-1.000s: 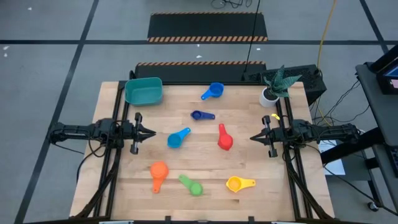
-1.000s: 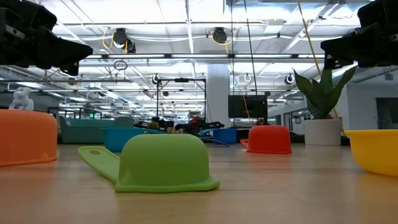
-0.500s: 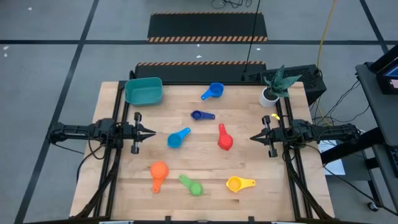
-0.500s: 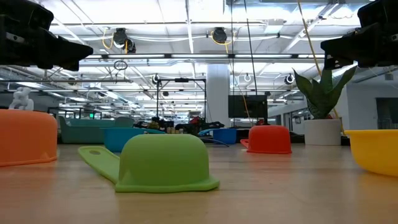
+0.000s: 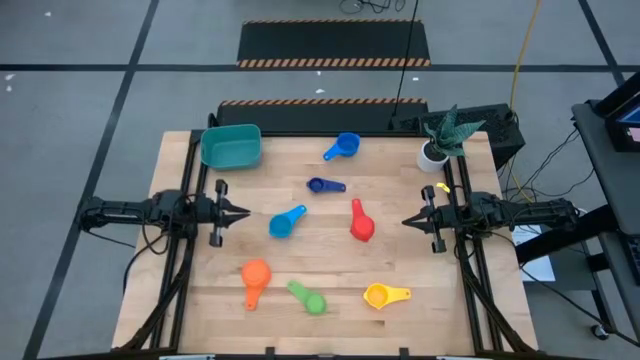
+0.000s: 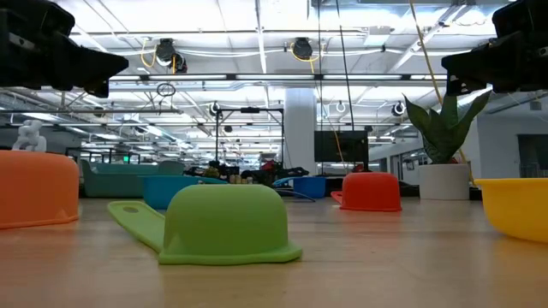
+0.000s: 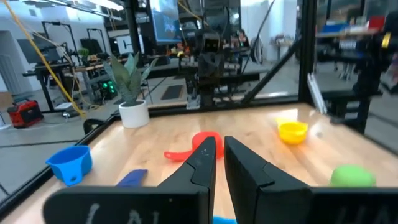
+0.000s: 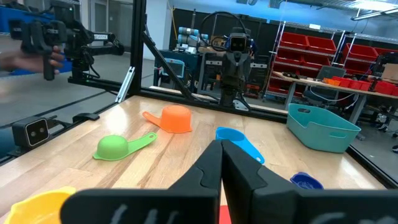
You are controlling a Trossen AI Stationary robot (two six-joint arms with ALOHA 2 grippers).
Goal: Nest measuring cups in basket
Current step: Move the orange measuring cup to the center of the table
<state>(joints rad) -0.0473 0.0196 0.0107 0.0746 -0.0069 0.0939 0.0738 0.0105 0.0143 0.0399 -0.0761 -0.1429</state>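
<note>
Measuring cups lie where they were a second ago, scattered on the surface: light blue cup (image 5: 286,222) central, basket (image 5: 231,146) at 11 o'clock. Left gripper (image 5: 243,212) at 9 o'clock, jaws nearly together; right gripper (image 5: 407,221) at 3 o'clock, jaws pressed together. Both are unmoved and empty.

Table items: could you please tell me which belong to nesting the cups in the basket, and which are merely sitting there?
Belongs to the job:
- measuring cups
- basket

Just there:
- potted plant
</note>
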